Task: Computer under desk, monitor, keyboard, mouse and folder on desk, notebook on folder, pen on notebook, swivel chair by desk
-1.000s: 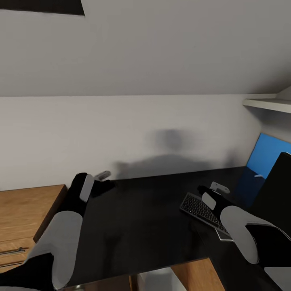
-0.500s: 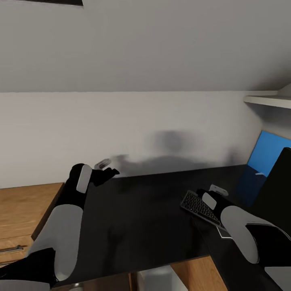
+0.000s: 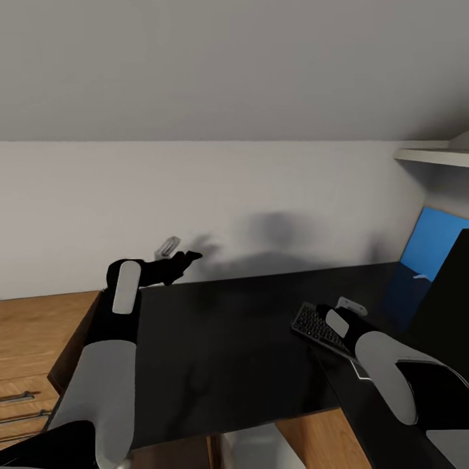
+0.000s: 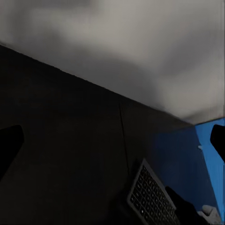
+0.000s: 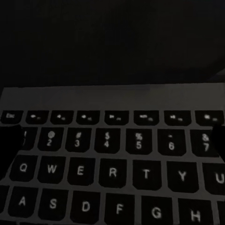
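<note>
**Right gripper at keyboard, left gripper raised over desk**

The flat black keyboard with small dark-grey keys (image 3: 317, 324) lies on the long black desk top (image 3: 228, 339), near the dark monitor panel (image 3: 449, 293) and the bright blue flat folder (image 3: 431, 251). The right gripper (image 3: 333, 311) sits directly over the keys; whether it grasps them cannot be told. The left gripper (image 3: 185, 257) hangs spread apart, grasping nothing, above the desk's far left corner.

Keyboard (image 5: 112, 164) close up, lying on desk (image 5: 112, 42).

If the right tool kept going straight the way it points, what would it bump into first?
Most likely the keyboard: the right tool points down at its key rows on the desk. How close it is, I cannot tell.
</note>
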